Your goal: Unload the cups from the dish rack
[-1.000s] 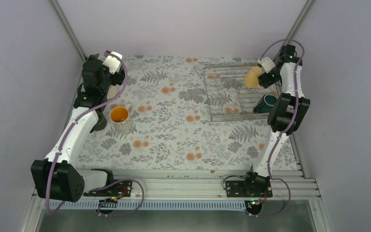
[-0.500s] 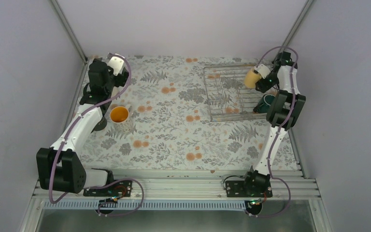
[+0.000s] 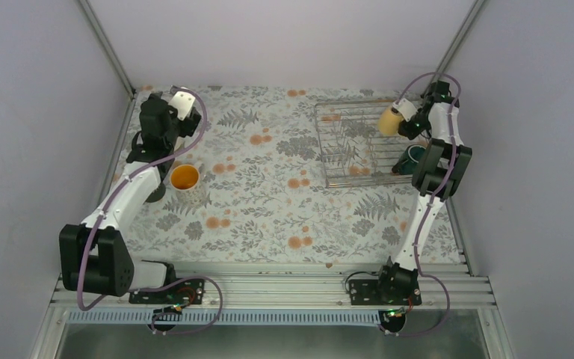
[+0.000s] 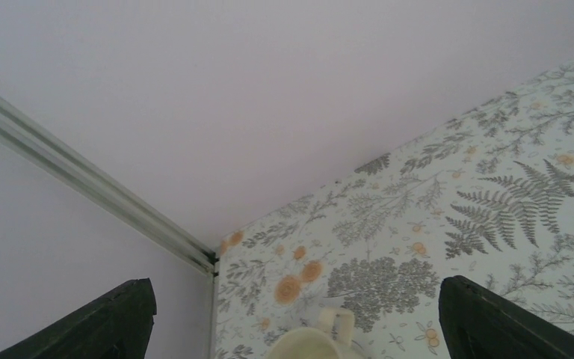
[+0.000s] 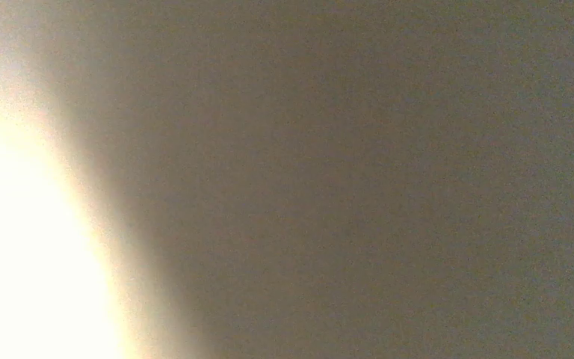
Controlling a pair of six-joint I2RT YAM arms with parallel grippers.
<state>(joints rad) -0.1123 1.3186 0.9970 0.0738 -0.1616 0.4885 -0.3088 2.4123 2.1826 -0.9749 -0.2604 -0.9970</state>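
My right end effector [image 3: 401, 121] grasps the beige cup [image 3: 389, 120] in the rack [image 3: 351, 182] near the far-right corner, still low among the tines, I judge. The left end effector [image 4: 299, 307] hangs released over the cream cup [image 4: 321, 340].

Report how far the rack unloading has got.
Done: the orange cup and cream cup stand on the table, off the rack. In hand: the right gripper holds the beige cup still in the rack. To do: the green cup lies in the rack; the left gripper is open and empty.
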